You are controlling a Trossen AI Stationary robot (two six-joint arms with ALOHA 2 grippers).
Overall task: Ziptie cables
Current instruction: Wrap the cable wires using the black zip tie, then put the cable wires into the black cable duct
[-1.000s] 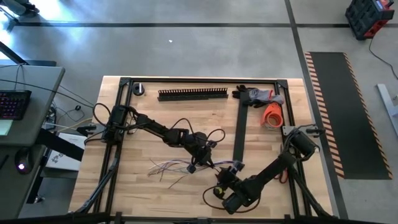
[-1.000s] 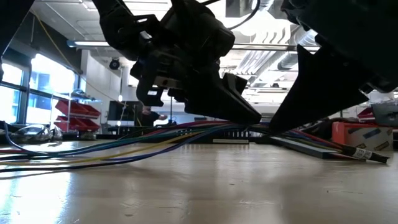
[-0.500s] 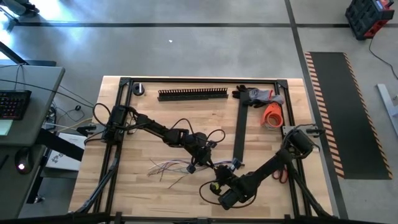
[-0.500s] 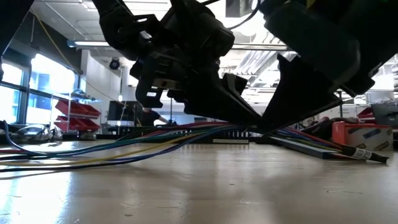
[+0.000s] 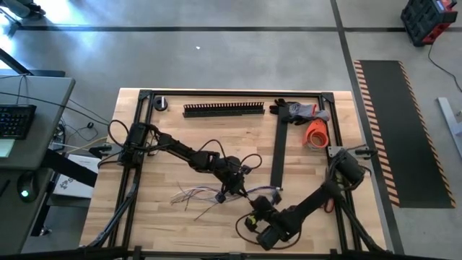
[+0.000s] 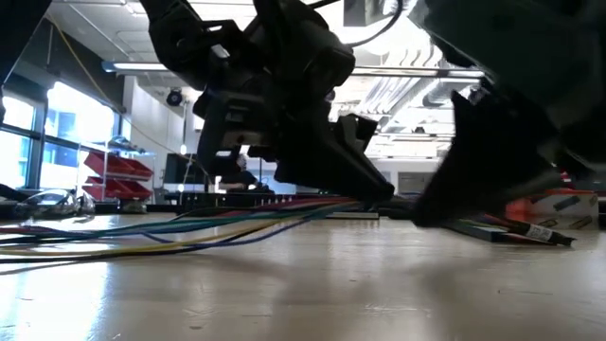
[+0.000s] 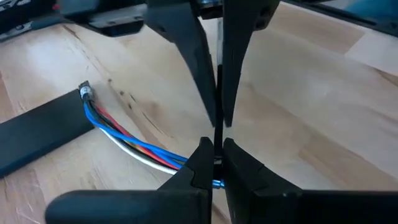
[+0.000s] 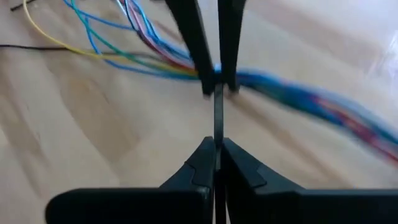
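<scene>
Both claws meet lower middle of the frame: left gripper [image 5: 234,189] pinches a zip tie at the cables [image 5: 198,193], right gripper [image 5: 254,203] is pressed together.

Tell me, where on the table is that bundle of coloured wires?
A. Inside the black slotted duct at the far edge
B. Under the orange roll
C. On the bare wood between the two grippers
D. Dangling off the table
C: the cables lie on the wooden table, where the left gripper and right gripper meet.

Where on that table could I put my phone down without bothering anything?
Bare wood lies between the slotted black duct and the left arm, and in the near-left corner below the loose wire ends. The middle is crowded: both pincers, left pincer and right pincer, meet at the cables.
</scene>
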